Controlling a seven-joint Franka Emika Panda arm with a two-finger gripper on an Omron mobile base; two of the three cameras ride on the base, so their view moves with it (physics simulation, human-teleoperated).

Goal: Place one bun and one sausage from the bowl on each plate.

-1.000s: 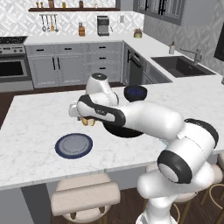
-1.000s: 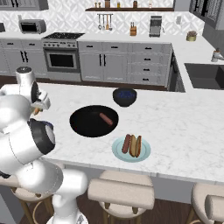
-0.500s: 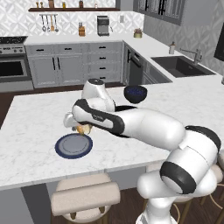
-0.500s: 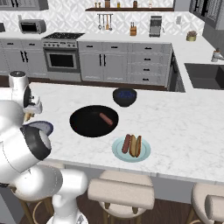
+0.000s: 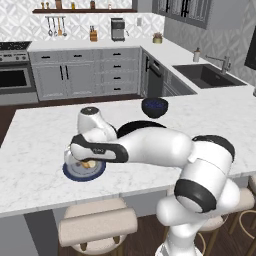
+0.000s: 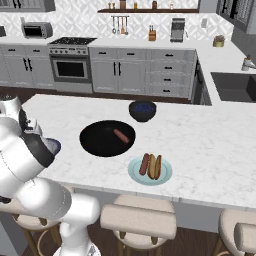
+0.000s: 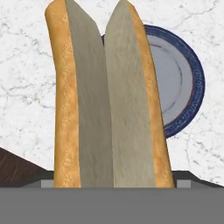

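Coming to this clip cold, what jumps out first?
The split bun held in the gripper, hanging right above the navy plate near the counter's front edge. Next, the teal plate already carrying bun and sausage, and one sausage left in the black bowl.

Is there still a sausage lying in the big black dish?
Yes, in the right base view a single sausage lies inside the black dish, a little right of its middle.
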